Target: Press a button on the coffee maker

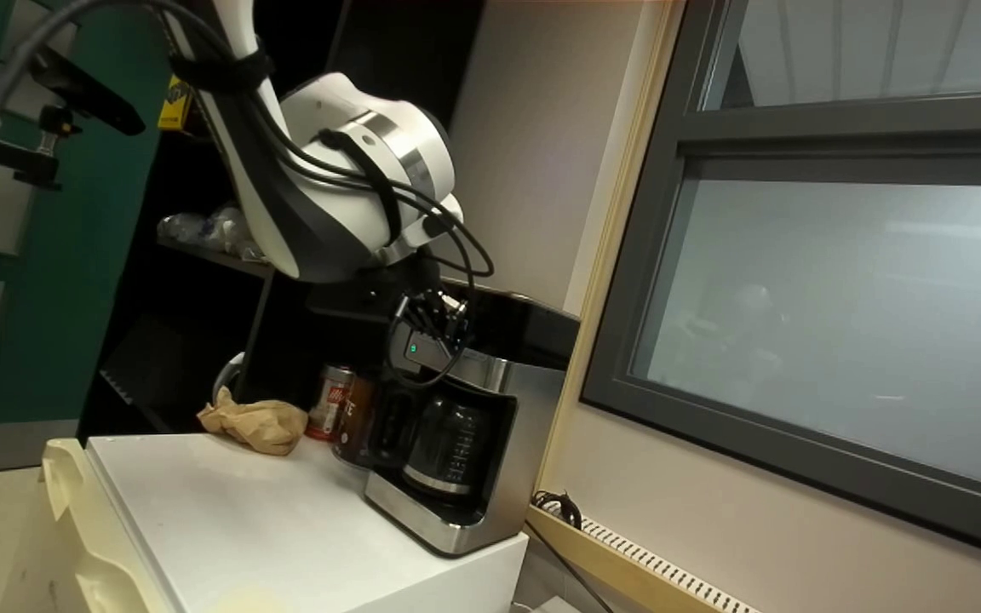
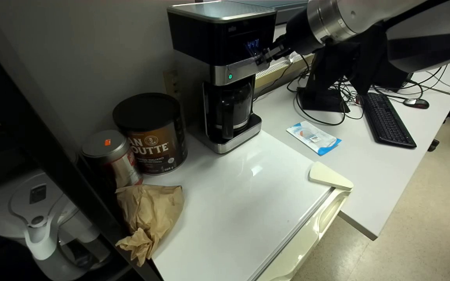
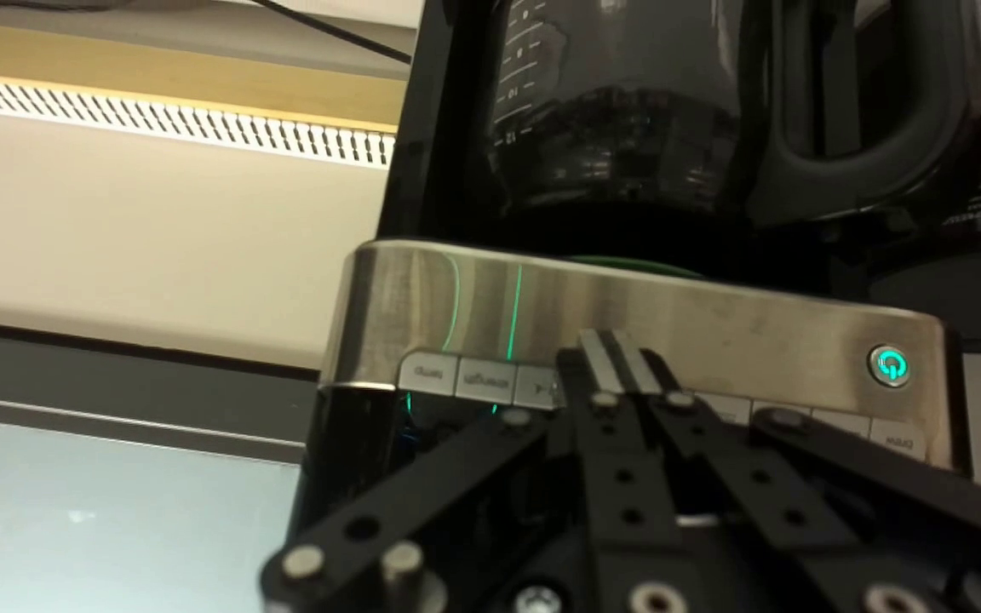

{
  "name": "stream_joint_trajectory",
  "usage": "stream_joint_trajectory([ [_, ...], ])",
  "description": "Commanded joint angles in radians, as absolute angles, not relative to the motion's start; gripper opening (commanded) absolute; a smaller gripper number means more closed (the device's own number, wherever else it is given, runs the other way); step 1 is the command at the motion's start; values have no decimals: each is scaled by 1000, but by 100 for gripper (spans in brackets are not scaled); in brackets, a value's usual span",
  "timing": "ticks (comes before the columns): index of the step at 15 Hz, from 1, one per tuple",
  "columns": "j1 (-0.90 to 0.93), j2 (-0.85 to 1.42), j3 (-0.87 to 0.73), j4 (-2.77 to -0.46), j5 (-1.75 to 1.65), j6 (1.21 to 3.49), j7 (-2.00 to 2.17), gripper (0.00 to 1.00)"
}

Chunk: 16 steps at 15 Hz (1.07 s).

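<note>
The black and silver coffee maker [image 1: 533, 426] stands on a white top; it also shows in an exterior view [image 2: 193, 35], with a lit display [image 2: 252, 44]. In the wrist view its silver band [image 3: 763, 332] carries a green-lit power button [image 3: 890, 366] and a row of flat buttons, including temp [image 3: 427, 375] and brew [image 3: 897, 439]. My gripper [image 3: 616, 358] is shut and empty, its fingertips over the middle of the button row and hiding buttons there. In both exterior views the gripper [image 1: 448, 323] [image 2: 260, 59] is at the band. I cannot tell whether it touches. The dark carafe [image 2: 234, 109] sits below the band.
A brown can [image 2: 156, 150], a small reddish can [image 2: 117, 162] and a crumpled paper bag [image 2: 150, 214] stand beside the coffee maker. A wall and window frame [image 1: 644, 255] are close on its far side. A blue-white packet [image 2: 314, 137] and keyboard [image 2: 387, 121] lie on the desk.
</note>
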<state>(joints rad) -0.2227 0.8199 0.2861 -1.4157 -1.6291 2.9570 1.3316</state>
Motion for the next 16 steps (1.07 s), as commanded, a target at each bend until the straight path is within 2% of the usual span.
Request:
stream_joint_trajectory([
  [1,-223,862,291,-1368,-1594,2944,1285,1],
  [9,-227,859,294,-1374,-1572,2951,1268,1],
  [16,-248,756,283,-1530,-1645,3024,1336,1],
])
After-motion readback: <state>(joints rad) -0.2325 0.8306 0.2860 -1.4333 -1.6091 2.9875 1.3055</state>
